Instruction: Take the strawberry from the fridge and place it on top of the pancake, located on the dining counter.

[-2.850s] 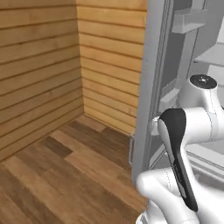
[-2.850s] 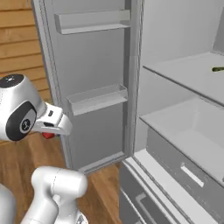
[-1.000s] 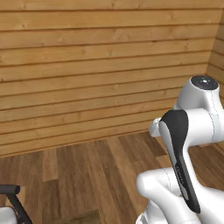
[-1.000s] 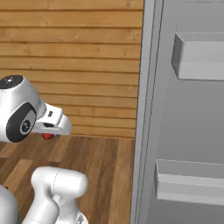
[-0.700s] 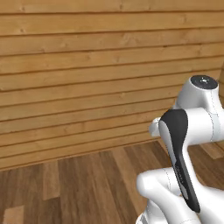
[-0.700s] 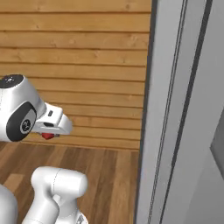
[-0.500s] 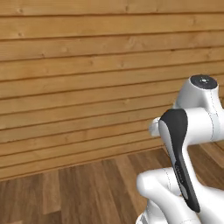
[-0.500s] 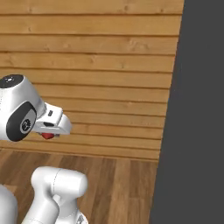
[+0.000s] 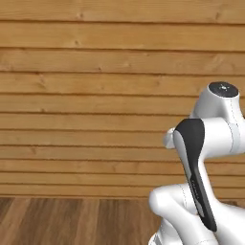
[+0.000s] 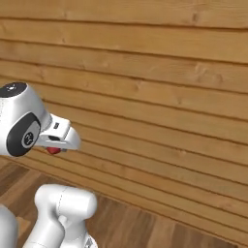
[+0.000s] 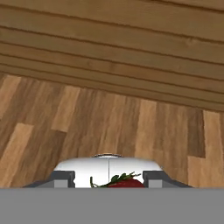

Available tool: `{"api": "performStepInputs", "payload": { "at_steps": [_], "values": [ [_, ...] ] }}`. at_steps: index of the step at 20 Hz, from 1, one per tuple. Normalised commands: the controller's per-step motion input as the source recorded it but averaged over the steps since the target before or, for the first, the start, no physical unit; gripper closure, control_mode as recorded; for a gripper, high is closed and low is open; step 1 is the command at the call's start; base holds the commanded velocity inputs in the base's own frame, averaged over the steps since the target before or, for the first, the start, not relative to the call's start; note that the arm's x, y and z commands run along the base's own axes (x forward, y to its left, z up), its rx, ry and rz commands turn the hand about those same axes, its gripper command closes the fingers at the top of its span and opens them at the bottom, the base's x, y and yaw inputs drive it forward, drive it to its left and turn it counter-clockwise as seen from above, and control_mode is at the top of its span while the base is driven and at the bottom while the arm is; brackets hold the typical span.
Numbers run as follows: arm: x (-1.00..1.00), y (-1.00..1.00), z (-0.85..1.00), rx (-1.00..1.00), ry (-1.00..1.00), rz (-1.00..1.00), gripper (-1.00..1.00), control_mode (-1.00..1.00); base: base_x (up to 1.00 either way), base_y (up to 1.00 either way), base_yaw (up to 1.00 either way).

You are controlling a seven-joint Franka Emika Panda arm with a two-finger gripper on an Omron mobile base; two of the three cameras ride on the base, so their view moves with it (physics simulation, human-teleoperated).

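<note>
A wall of horizontal wooden planks (image 9: 95, 95) in warm honey-brown fills the background, with darker grooves between the boards. Below it lies a wooden floor (image 9: 72, 220) of darker brown boards. From the hand view the floor (image 11: 109, 127) shows planks in mixed light and dark tones, meeting the base of the plank wall (image 11: 113, 52) near the top.

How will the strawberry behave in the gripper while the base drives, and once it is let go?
The strawberry sits small between the fingers of the gripper, so it is probably light and unlikely to slip. It looks soft, so a harder squeeze might bruise it. Its roundish shape may let it roll once released.
</note>
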Motion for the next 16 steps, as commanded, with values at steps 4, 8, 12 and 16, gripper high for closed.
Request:
{"api": "performStepInputs", "payload": {
  "at_steps": [4,8,12,16],
  "values": [
    [0.0,0.0,0.0,0.0,0.0,0.0,1.0,1.0,0.98,0.43,0.64],
    [0.0,0.0,0.0,0.0,0.0,0.0,1.0,1.0,0.92,0.52,0.63],
    [0.0,0.0,0.0,0.0,0.0,0.0,1.0,1.0,0.61,0.49,0.72],
    [0.0,0.0,0.0,0.0,0.0,0.0,1.0,1.0,0.24,0.23,0.85]
  ]
}}
